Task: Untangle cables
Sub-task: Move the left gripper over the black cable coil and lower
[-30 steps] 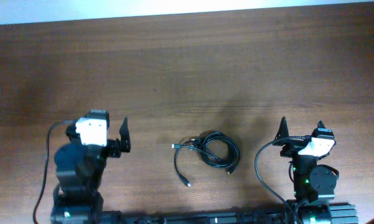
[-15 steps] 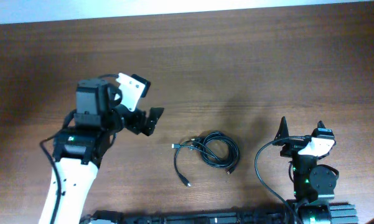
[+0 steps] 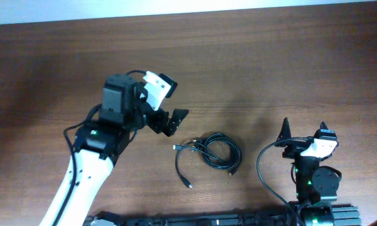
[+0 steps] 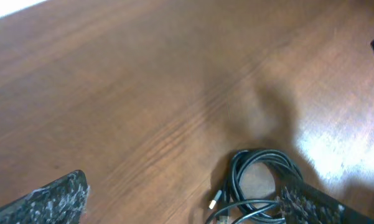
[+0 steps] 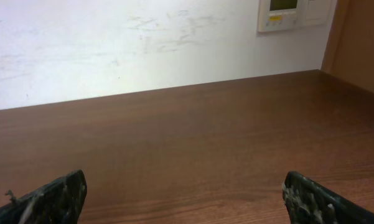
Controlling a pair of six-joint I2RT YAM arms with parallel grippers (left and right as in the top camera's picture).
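1. The thin black cables [image 3: 219,152], coiled loosely and ending in small plugs, lie on the brown wooden table [image 3: 270,63] between the two grippers, touching neither.
2. Their long axis runs left to right. The coil sits on the side of the right gripper [image 3: 303,130], and one loose tail curves away leftward and toward the near edge.
3. The left gripper [image 3: 174,122] hovers near the plug end, its jaws spread wide and empty.
4. The right gripper is likewise spread wide and holds nothing, off to the side of the coil.
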